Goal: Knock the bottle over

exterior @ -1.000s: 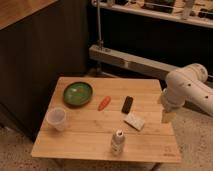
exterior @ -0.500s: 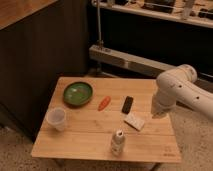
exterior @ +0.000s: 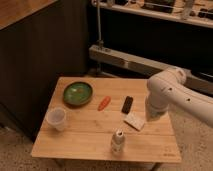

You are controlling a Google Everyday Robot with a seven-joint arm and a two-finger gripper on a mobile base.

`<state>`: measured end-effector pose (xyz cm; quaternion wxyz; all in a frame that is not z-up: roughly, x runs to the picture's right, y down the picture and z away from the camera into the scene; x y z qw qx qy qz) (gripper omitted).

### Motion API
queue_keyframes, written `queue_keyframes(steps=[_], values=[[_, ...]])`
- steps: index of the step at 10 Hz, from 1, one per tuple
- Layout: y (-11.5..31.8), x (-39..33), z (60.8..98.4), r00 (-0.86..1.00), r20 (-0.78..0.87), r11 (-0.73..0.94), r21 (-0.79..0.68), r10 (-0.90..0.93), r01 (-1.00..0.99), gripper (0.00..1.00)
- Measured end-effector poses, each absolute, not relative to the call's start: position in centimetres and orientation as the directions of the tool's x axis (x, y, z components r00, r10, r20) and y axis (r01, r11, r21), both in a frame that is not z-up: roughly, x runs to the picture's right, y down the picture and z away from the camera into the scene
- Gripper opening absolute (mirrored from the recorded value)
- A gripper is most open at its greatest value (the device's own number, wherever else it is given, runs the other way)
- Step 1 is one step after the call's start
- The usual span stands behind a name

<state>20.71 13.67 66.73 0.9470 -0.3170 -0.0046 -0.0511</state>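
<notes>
Camera view: we judge approach; our claw [exterior: 151, 116], grip we cannot tell, hovers apart from the upright bottle [exterior: 118, 141]; next, a sideways shove.

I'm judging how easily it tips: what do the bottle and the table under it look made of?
The bottle looks like whitish plastic, dull finish, faint label. The table looks like pale wood: plank seams show. The gripper hangs over the table's right side near the white block, apart from the bottle.
</notes>
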Motion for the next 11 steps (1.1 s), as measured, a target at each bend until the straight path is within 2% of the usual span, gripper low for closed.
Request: queue_keyframes(steps=[5,11], values=[[16.3,16.7,64.8,0.98,0.033,0.743,-0.647,-0.197,0.171,0.2],[19.6,16.1,63.2,0.96,-0.038,0.704,-0.688,-0.279,0.177,0.2]])
